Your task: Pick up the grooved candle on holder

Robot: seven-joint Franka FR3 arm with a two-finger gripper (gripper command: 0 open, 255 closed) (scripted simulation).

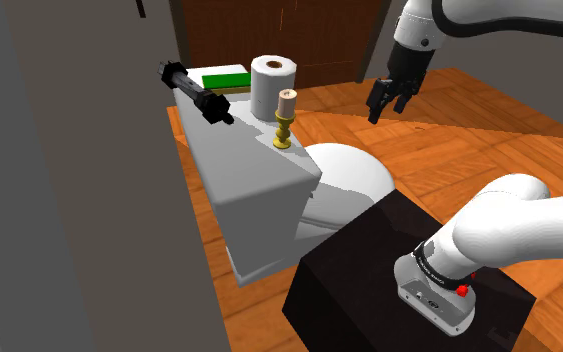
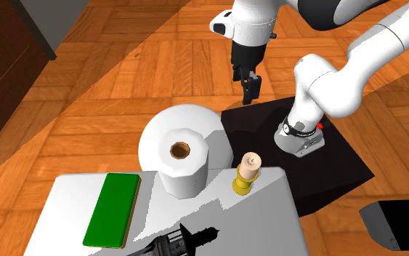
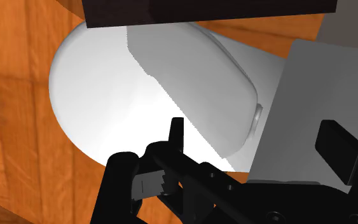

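Note:
A pale ribbed candle [image 1: 286, 104] stands upright in a gold holder [image 1: 283, 134] on the grey toilet tank lid [image 1: 239, 165], just in front of a toilet paper roll [image 1: 272, 86]. In the second exterior view the candle [image 2: 250, 165] and its holder [image 2: 243, 183] sit at the lid's edge nearest the arm. My gripper [image 1: 387, 106] hangs in the air off to the shoulder view's right of the candle, well apart from it and about level with it. Over the white toilet seat lid [image 3: 139, 83] the gripper [image 3: 228, 147] is open and holds nothing.
On the tank lid [image 2: 272, 218] also lie a green flat block [image 1: 226, 78] and a black flashlight-like tool [image 1: 200, 96]. The roll [image 2: 183, 156] stands close to the candle. A grey wall panel [image 1: 79, 200] rises beside the tank. The black stand [image 1: 369, 285] sits by the bowl on a wooden floor [image 2: 159, 65].

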